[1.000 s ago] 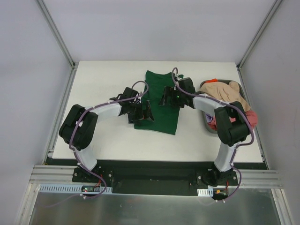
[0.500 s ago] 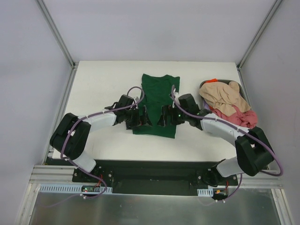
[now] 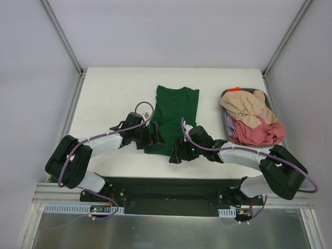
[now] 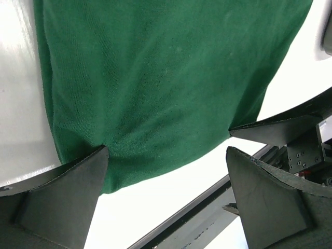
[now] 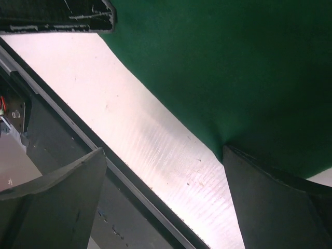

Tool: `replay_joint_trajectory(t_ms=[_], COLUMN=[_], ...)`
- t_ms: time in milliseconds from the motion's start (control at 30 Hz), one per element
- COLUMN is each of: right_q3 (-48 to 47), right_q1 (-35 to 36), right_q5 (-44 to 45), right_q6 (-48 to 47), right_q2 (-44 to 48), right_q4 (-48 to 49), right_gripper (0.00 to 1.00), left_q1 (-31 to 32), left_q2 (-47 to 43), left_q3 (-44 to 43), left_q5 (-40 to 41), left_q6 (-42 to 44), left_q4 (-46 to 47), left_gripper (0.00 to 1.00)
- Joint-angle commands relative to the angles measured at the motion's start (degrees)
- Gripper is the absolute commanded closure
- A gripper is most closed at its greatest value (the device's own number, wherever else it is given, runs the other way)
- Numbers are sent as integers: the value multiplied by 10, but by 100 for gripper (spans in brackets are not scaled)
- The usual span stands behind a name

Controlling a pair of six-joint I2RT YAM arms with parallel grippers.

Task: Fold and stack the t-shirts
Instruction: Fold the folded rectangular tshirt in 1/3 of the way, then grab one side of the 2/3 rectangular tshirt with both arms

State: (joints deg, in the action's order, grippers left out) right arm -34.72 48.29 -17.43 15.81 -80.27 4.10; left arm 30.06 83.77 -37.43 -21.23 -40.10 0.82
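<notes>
The dark green t-shirt (image 3: 175, 116) lies flat in the middle of the table, its hem toward the near edge. It fills the left wrist view (image 4: 166, 78) and the top of the right wrist view (image 5: 233, 67). My left gripper (image 3: 154, 136) is open at the shirt's near left edge, jaws wide over the cloth (image 4: 166, 150). My right gripper (image 3: 175, 154) is open at the near hem, with bare table between its jaws (image 5: 163, 150) and one fingertip (image 5: 244, 171) at the cloth's edge. The beige shirt (image 3: 248, 106) and the pink-red shirt (image 3: 257, 132) lie heaped in a basket.
A grey basket (image 3: 226, 127) stands at the right of the table, with an orange bit (image 3: 236, 88) at its far rim. The table's near edge and black rail (image 5: 67, 135) lie just past the right gripper. White walls enclose the table (image 3: 114, 93).
Both grippers have moved toward the near edge along the green shirt, from its middle to its hem. The shirt has slid a little toward the near edge.
</notes>
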Motion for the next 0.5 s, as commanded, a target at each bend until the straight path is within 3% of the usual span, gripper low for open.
replay_joint_trajectory(t_ms=[0,233,467], right_q3=[53,53,47], right_q1=[20,79,98], right_q5=[23,25,142], right_q6=[39,41,-17], right_q2=[27,120,280], right_q4=[-8,-38,-141], right_gripper=[4,4,4], left_q1=[7,7,7], left_q2=[-8,-131,-272], left_q3=[59,87,75], left_q5=[34,-50,89], left_q6=[-2,-15,-33], left_q4=[-87,-97,-222], left_gripper=[1,1,1])
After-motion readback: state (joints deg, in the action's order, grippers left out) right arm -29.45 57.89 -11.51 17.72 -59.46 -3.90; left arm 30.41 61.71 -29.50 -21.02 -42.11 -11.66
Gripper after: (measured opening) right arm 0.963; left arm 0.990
